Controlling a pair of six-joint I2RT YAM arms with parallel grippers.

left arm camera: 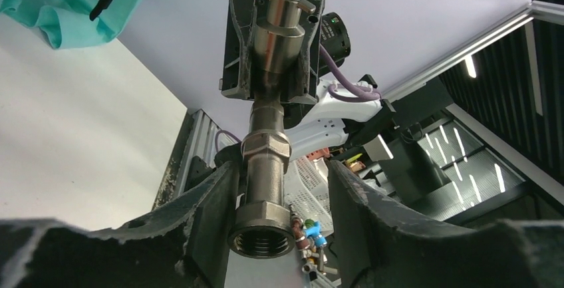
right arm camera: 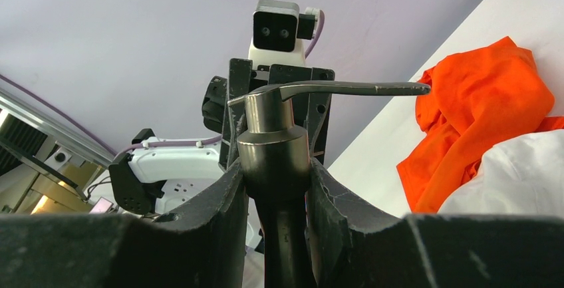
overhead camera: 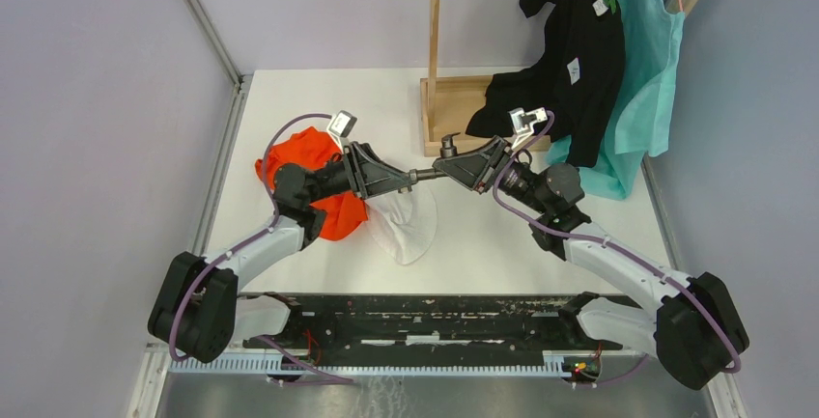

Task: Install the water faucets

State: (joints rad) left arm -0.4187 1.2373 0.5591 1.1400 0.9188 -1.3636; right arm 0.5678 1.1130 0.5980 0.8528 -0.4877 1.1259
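One of the water faucets (overhead camera: 437,169), a dull grey metal tap with a long lever handle (right arm camera: 346,88), hangs in the air between both arms above the table's middle. My right gripper (overhead camera: 456,161) is shut on its round valve body (right arm camera: 274,148), with both pads pressed against it. The faucet's threaded pipe end (left arm camera: 263,225) points into my left gripper (left arm camera: 279,173). That gripper stands open around the pipe: one finger (left arm camera: 216,195) lies against the hex nut, the other finger (left arm camera: 346,195) is a gap away. In the left wrist view the right gripper (left arm camera: 273,48) holds the far end.
An orange cloth (overhead camera: 309,172) and a white cloth (overhead camera: 406,220) lie on the table under the left arm. A wooden stand (overhead camera: 449,109) rises at the back, with a black garment (overhead camera: 570,61) and a teal one (overhead camera: 642,70) hanging to its right.
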